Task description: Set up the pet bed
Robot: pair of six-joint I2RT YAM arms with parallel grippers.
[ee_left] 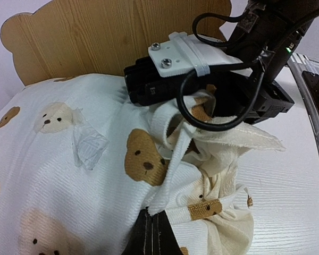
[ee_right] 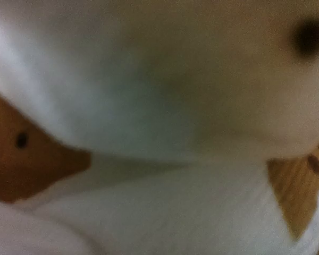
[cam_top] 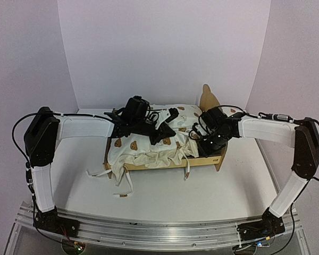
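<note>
Small light plywood pet bed (cam_top: 210, 159) w/ bear-ear headboard (ee_left: 95, 37): mid-table, long axis across the table, headboard twd right arm. Draped over it: cream bear-print fabric cushion (cam_top: 143, 151), bunched at headboard end. Left gripper (ee_left: 150, 223): over bed's middle, pressed together, apparently pinching a cushion edge strip. Right gripper (cam_top: 204, 143): nearer the headboard, tips buried in fabric; can't tell if spread or closed.

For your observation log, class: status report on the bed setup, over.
Left gripper shut at cushion edge. Right gripper buried in cushion, jaws unseen. Pet bed upright, cushion bunched across it, ties trailing.
</note>
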